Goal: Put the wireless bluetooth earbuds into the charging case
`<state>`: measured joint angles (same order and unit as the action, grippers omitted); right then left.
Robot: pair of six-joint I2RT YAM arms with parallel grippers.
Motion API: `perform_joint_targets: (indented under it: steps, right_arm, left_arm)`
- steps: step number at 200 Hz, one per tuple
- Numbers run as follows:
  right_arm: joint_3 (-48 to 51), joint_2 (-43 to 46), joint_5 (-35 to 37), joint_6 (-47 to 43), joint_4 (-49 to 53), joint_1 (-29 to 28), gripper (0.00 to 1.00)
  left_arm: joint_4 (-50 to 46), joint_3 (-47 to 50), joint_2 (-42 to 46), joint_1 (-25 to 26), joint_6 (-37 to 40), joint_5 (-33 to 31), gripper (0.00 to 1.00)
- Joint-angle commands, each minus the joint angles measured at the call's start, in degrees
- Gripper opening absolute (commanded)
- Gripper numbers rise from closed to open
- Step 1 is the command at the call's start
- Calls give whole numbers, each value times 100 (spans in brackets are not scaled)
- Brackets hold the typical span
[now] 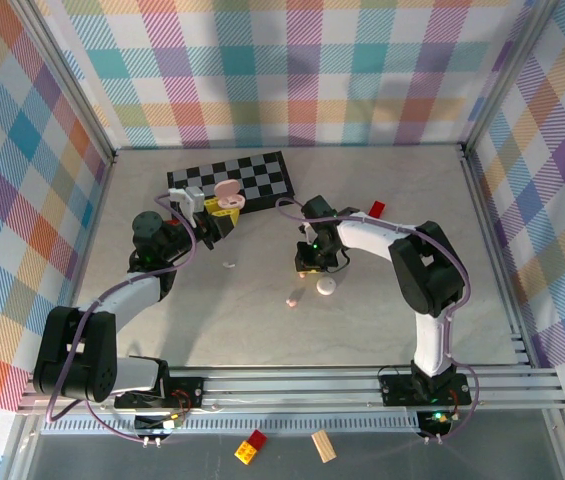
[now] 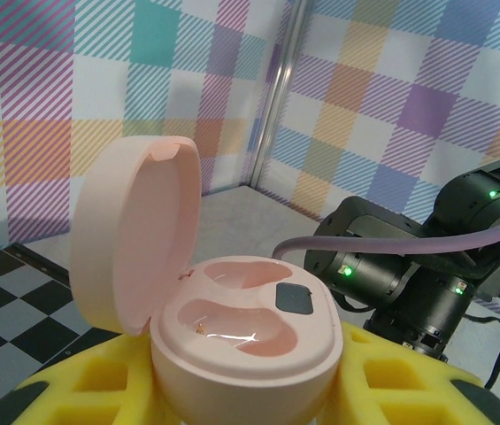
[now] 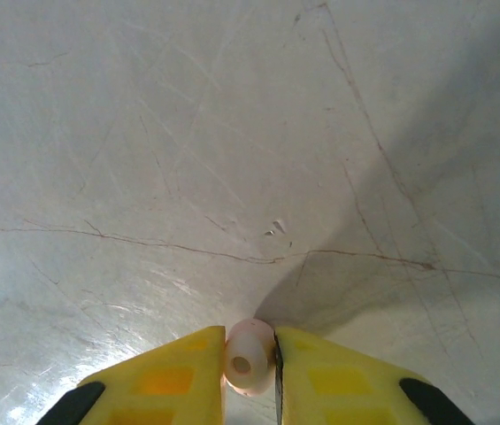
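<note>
A pale pink charging case (image 2: 242, 341) sits between the yellow fingers (image 2: 389, 381) of my left gripper (image 2: 241, 394), which is shut on it. Its lid (image 2: 134, 235) stands open and both wells are empty. From above, this case (image 1: 227, 192) is held by the left gripper (image 1: 220, 208) near the checkered board. My right gripper (image 3: 250, 365) is shut on a small pale pink earbud (image 3: 248, 356) just above the table; it shows near mid-table in the top view (image 1: 312, 262). Two more earbuds lie loose on the table, one white (image 1: 229, 264) and one pink (image 1: 291, 300).
A black-and-white checkered board (image 1: 232, 176) lies at the back. A round white pebble-like case (image 1: 327, 287) rests just right of the right gripper. A red brick (image 1: 376, 208) lies behind the right arm. Plaid walls close in the table on three sides.
</note>
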<state>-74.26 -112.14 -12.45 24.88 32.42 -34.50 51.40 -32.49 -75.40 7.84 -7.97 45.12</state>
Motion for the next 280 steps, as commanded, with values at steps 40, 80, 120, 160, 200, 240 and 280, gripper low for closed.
perform_joint_targets:
  steps: [40,80,120,160,200,240,280]
  right_arm:
    - [407,213,110,138,-65,149,28]
    - [501,338,94,85,-87,242,26]
    - [588,453,-43,67,-185,268,22]
    - [793,670,-129,311,-746,325,20]
    - [1219,818,58,892,-1562,679,19]
    - [1364,598,208,896,-1700,931,21]
    - [1684,929,584,894,-1510,1016,31]
  left_arm:
    - [335,-99,-54,48,-25,176,35]
    - [353,-124,-80,44,-38,193,35]
    - [362,-126,-109,43,-40,194,35]
    - [395,-109,-98,43,-43,191,35]
    - [471,-34,-37,43,-30,181,35]
    - [538,-12,-20,52,-38,205,35]
    - [529,-12,-18,56,-32,200,35]
